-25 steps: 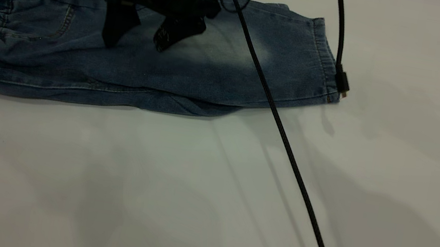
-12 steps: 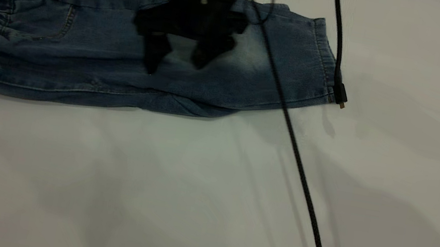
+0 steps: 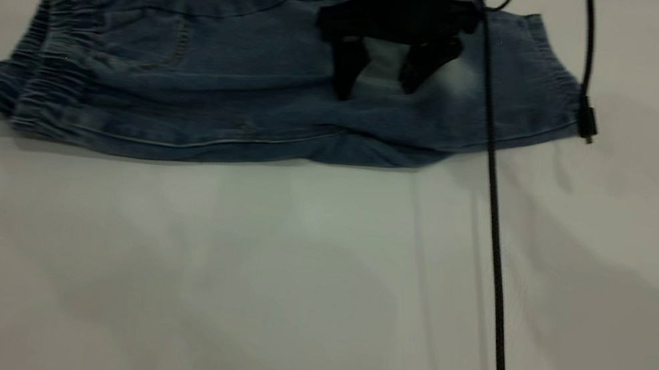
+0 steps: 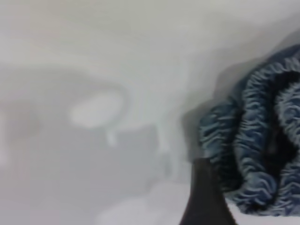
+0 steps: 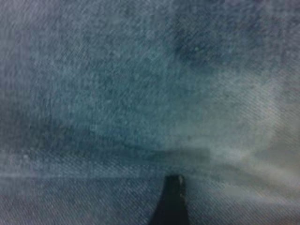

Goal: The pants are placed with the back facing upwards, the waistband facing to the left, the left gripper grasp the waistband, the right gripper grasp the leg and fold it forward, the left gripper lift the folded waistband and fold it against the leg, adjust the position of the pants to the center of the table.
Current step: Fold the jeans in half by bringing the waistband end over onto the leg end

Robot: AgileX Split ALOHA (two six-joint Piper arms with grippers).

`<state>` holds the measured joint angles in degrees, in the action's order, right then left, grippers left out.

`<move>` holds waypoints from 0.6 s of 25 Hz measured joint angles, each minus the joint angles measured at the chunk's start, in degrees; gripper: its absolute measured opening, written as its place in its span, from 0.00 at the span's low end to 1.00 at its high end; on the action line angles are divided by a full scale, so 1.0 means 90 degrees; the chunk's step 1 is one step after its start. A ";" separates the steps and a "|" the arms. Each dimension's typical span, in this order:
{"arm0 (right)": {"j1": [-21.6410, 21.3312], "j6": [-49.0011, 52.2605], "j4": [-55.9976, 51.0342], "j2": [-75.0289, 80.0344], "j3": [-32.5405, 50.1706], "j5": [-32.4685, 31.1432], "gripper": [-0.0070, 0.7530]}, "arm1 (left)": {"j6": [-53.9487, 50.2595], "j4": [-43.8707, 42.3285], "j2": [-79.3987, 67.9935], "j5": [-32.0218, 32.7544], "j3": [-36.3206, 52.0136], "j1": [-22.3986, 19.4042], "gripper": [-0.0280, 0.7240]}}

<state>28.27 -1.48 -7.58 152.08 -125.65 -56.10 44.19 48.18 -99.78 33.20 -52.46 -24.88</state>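
Note:
The pants (image 3: 218, 84) lie folded lengthwise at the far side of the table (image 3: 284, 285). Their ruffled waistband (image 3: 37, 72) is at the left and the leg (image 3: 509, 88) with its pale patch at the right. My right gripper (image 3: 382, 76) comes down from the top edge, open, with both fingertips (image 3: 345, 79) pressed on the denim beside the patch. In the right wrist view one fingertip (image 5: 172, 201) rests on the pants (image 5: 140, 93). My left gripper (image 4: 206, 201) shows only as a dark wedge close beside the waistband (image 4: 253, 140); it is out of the exterior view.
A thick black cable (image 3: 496, 241) runs from the right arm across the table to the near edge. A thinner cable ends in a plug (image 3: 588, 122) hanging by the leg hem. Bare table lies in front of the pants.
The right gripper has moved to the right with its fingertips on the denim. The whole pants have slid right with it, the waistband coming in from the left edge.

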 joint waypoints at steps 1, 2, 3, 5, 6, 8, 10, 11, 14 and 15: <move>-0.0006 -0.0006 0.0017 0.0000 0.0000 -0.0012 0.74 | 0.0000 0.0005 -0.0016 0.0036 0.0000 0.0000 0.60; -0.0006 -0.0006 0.0033 -0.0006 0.0000 -0.0012 0.74 | 0.0000 0.0005 -0.0049 0.0106 0.0000 0.0007 0.60; 0.0006 -0.0012 0.0024 -0.0006 0.0000 -0.0012 0.73 | 0.0000 0.0005 -0.0098 0.0172 0.0000 0.0007 0.60; 0.0022 -0.0044 -0.0123 -0.0018 -0.0020 -0.0043 0.72 | 0.0000 0.0012 -0.0221 0.0237 0.0007 0.0047 0.60; 0.0022 -0.0074 -0.0250 -0.0018 -0.0085 -0.0097 0.71 | 0.0000 0.0021 -0.0297 0.0235 0.0011 0.0094 0.60; 0.0022 -0.0158 -0.0437 0.0002 -0.0277 -0.0278 0.69 | 0.0065 0.0002 -0.0452 0.0235 0.0011 0.0213 0.60; 0.0035 -0.0219 -0.0562 0.0009 -0.0543 -0.0533 0.69 | 0.0372 -0.0019 -0.0631 0.0235 0.0011 0.0366 0.60; 0.0034 -0.0219 -0.0576 0.0009 -0.0725 -0.0612 0.69 | 0.0549 -0.0019 -0.0708 0.0214 0.0011 0.0412 0.61; 0.0039 -0.0322 -0.0591 -0.0003 -0.1320 -0.0885 0.68 | 0.0860 0.0173 -0.0977 -0.0054 0.0011 0.0450 0.68; 0.0039 -0.0336 -0.0586 -0.0010 -0.1522 -0.1006 0.68 | 0.0870 0.0311 -0.1072 -0.0172 0.0011 0.0450 0.71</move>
<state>28.62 -4.51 -12.85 151.99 -139.34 -65.16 52.02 50.98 -109.42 31.66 -52.36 -20.83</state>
